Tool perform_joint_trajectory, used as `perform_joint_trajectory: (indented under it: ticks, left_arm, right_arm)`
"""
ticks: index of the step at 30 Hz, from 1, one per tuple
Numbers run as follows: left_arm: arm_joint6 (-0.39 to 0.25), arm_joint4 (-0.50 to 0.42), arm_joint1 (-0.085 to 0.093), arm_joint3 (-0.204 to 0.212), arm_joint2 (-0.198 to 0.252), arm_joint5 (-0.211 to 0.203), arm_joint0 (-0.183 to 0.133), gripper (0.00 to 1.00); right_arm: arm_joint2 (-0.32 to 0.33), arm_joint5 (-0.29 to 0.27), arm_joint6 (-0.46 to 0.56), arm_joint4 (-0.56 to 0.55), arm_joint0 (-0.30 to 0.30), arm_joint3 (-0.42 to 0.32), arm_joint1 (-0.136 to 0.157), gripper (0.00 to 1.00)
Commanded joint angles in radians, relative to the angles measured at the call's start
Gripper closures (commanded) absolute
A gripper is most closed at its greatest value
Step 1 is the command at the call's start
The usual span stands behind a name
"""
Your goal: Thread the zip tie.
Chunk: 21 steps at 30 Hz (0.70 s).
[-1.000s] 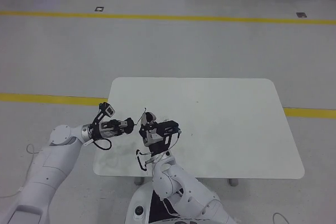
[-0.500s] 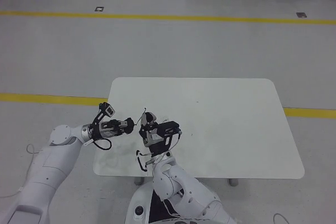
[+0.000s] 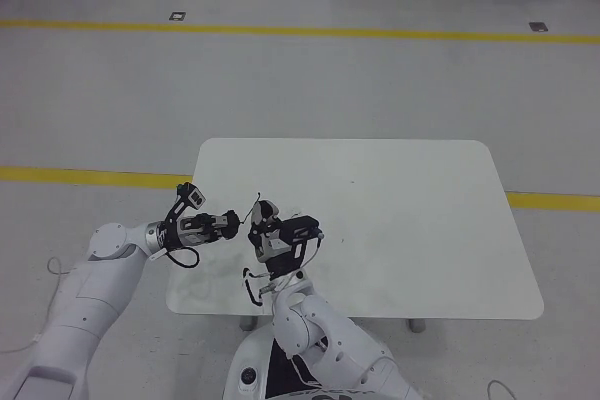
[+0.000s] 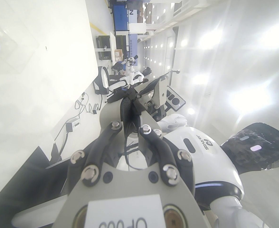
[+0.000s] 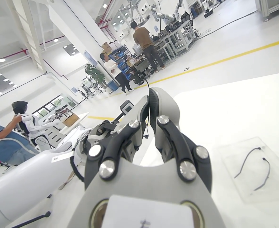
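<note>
- Both arms are hovering at the 9 o'clock edge of the table (image 3: pixel 400 180). Their tips are facing each other and nearly touching, likely raised so the strap hangs free for threading.
- The left gripper (image 4: pixel 129 110) jaws are pinching shut on a dark piece. I am taking it for one end of the zip tie (image 5: pixel 149 88). A thin black strand is trailing back between the fingers toward the wrist.
- The right gripper (image 5: pixel 149 106) jaws are clamping flat on the strap, leaving no gap beyond its thickness. The tail is poking out past the tips, toward 12 o'clock in the top view.
- The tie is bridging both sets of jaws, so I judge this to be mid-threading.
- Toward 3 o'clock of the grippers, two spare zip ties (image 5: pixel 244 162) are lying on a clear sheet (image 5: pixel 255 164), well apart from both grippers.
</note>
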Motion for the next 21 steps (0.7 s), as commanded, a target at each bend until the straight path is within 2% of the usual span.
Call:
perform_joint_trajectory:
  ticks: [1,21]
  left_arm:
    - [0.000,0.000,0.000,0.000,0.000,0.000,0.000,1.00]
    - [0.000,0.000,0.000,0.000,0.000,0.000,0.000,1.00]
  right_arm:
    - [0.000,0.000,-0.001,0.000,0.000,0.001,0.000,1.00]
    - [-0.004,0.000,0.005,-0.010,0.000,-0.002,0.002,1.00]
